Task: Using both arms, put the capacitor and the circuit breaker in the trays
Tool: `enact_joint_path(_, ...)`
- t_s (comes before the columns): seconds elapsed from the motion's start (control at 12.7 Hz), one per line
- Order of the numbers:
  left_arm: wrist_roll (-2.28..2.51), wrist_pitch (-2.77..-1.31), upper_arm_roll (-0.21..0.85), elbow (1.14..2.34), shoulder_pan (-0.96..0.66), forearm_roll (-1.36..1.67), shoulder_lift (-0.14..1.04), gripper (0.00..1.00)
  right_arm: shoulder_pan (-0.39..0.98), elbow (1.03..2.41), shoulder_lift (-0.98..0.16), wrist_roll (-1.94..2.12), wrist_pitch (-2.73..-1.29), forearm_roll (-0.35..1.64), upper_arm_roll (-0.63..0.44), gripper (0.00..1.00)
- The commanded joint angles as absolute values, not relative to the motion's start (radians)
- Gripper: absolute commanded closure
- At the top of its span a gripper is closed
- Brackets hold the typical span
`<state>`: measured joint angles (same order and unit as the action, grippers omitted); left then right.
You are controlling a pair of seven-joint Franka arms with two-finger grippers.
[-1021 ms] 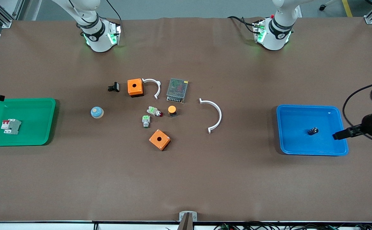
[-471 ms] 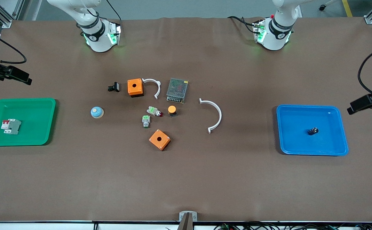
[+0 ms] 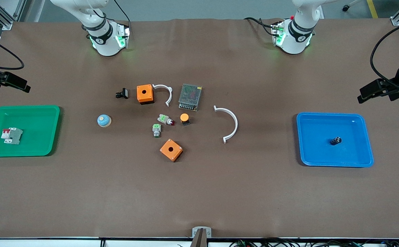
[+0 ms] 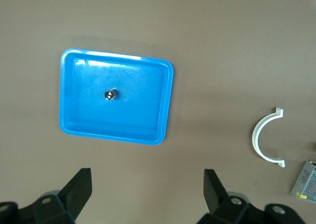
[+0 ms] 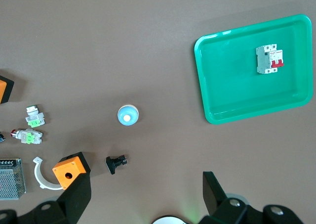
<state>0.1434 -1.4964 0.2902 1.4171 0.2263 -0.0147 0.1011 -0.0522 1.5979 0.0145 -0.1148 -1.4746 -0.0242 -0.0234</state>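
While both grippers [image 4: 146,197] [image 5: 146,197] hang wide, one capacitor [image 3: 335,140] and one circuit breaker [image 3: 12,135] lie trayed.

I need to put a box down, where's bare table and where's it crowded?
Bare cloth lies nearer the camera than the lower orange box, and between the larger white arc and the blue tray. Crowded: the cluster around the orange-capped button.

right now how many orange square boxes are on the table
2. One orange box lies beside the small white curved bracket, farther from the front camera. The other orange box lies nearer the camera, below the green-topped parts. None seems hidden.
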Motion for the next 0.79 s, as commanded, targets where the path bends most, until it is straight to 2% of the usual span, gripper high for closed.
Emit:
enact_joint_path(0.0, 0.140, -1.497, 0.166, 1.505, 0.113, 0.003, 0.016, 0.00, -0.060, 1.605, 0.020, -0.115, -1.474, -0.003, -0.021, 0.00)
enact_joint_path(0.16, 0.141, -1.499, 0.086, 1.554, 0.036, 0.008, -0.026, 0.00, -0.060, 1.605, 0.020, -0.115, -1.476, -0.003, -0.021, 0.00)
enact_joint_path(0.71, 0.146, -1.502, 0.090, 1.595, 0.038, 0.043, -0.070, 0.00, -0.060, 1.608, 0.018, -0.115, -1.477, -0.003, -0.021, 0.00)
